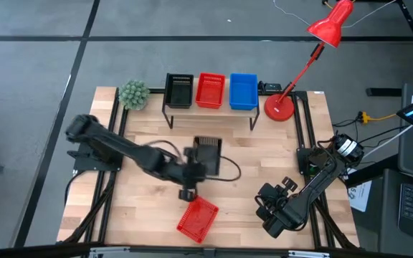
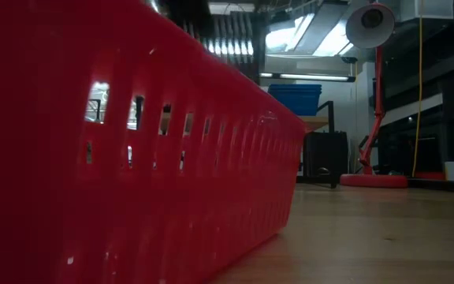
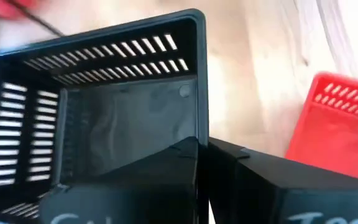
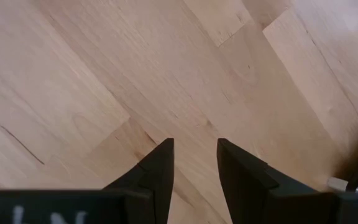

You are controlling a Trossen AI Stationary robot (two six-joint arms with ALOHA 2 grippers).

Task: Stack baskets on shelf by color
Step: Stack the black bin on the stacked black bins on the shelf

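Gripping black basket [image 3: 104,118] rim, left gripper [image 3: 202,155], hidden overhead

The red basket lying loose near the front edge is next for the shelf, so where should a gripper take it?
By one long rim wall, from above. The red basket sits open side up and skewed on the table, its thin walls upright, so one finger inside and one outside would likely pinch well. The right gripper is free; the left gripper holds the black basket.

Red basket [image 1: 197,218] on wooden table [image 1: 249,172]
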